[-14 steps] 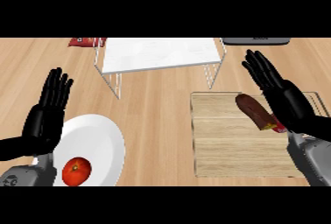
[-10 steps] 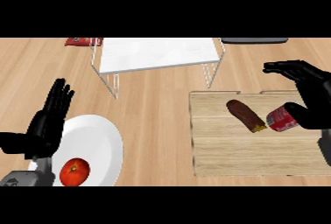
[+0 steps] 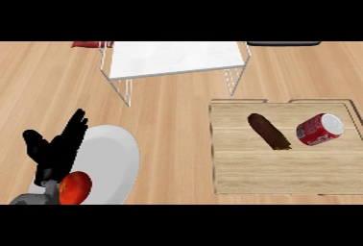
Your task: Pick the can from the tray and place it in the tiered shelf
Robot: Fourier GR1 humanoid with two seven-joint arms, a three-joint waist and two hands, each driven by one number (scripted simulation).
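Right hand gone from view since earlier; can [image 3: 320,129] lies untouched on tray [image 3: 241,173], right side. Left hand [image 3: 56,146] is at the tomato over plate's edge, near left.

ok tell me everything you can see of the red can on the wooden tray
The red can is a short metal-looking cylinder with white markings on its side and a pale silvery end. It lies on its side, that end facing up and to the right, on the right part of the light wooden tray. It rests beside the dark brown oblong item, apart from it. No hand touches it.
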